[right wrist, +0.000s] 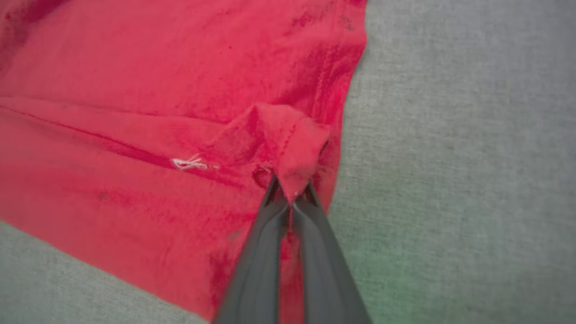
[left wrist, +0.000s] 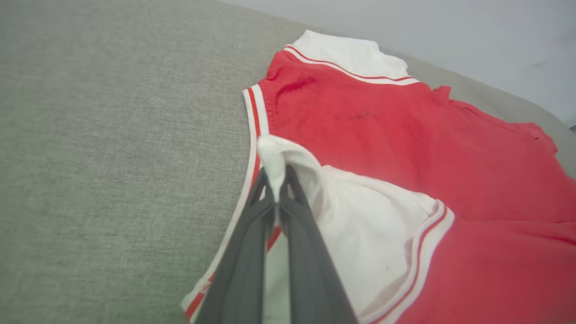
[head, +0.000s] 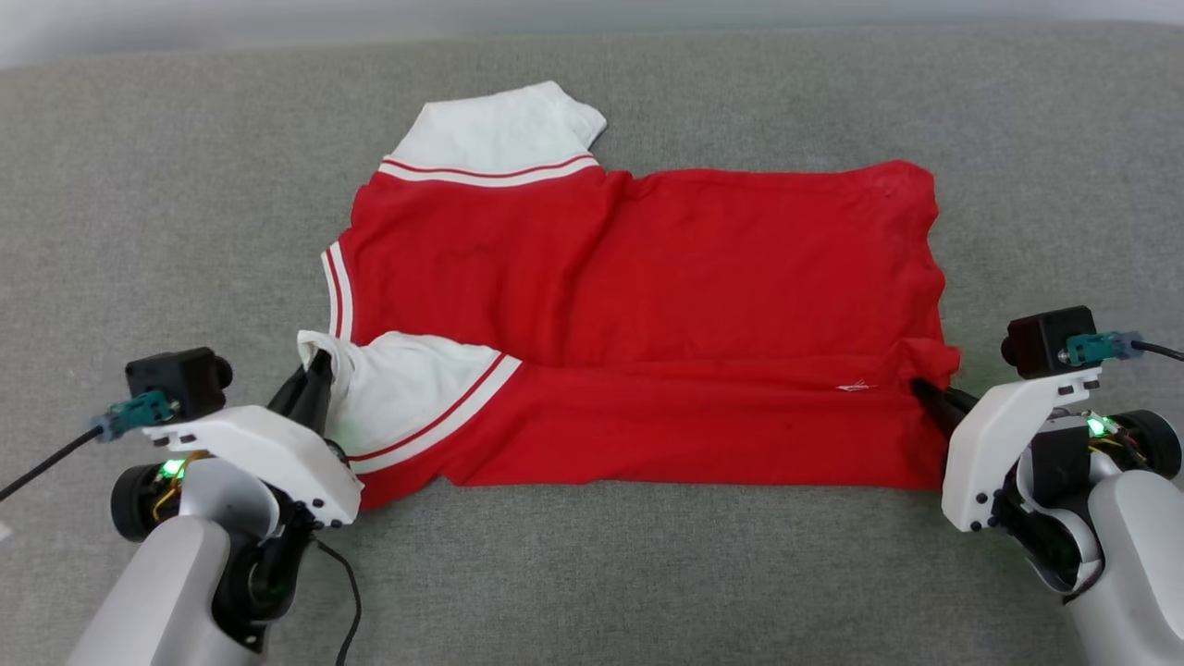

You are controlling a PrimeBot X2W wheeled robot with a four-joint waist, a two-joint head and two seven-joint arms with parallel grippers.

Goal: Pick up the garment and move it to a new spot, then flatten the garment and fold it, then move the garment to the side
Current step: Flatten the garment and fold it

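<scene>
The left arm reaches in from the lower left, its pale forearm low and its white wrist housing tilted. The left fingers (head: pixel 305 393) (left wrist: pixel 249 243) point up and inward, clenched on a puckered tip of the white near sleeve. The right arm comes from the lower right. The right fingers (head: pixel 939 402) (right wrist: pixel 261 256) angle leftward, pinched on a bunched corner of the red hem.

The garment (head: pixel 647 277) (left wrist: pixel 405 148) (right wrist: pixel 135 90) lies sideways in the middle of the grey woven surface (head: pixel 185 185), neckline to the left and hem to the right. It is soft red knit with faint creases. The near long edge is folded over onto the body in a straight band. The white sleeves are edged with thin red-and-white stripes.
</scene>
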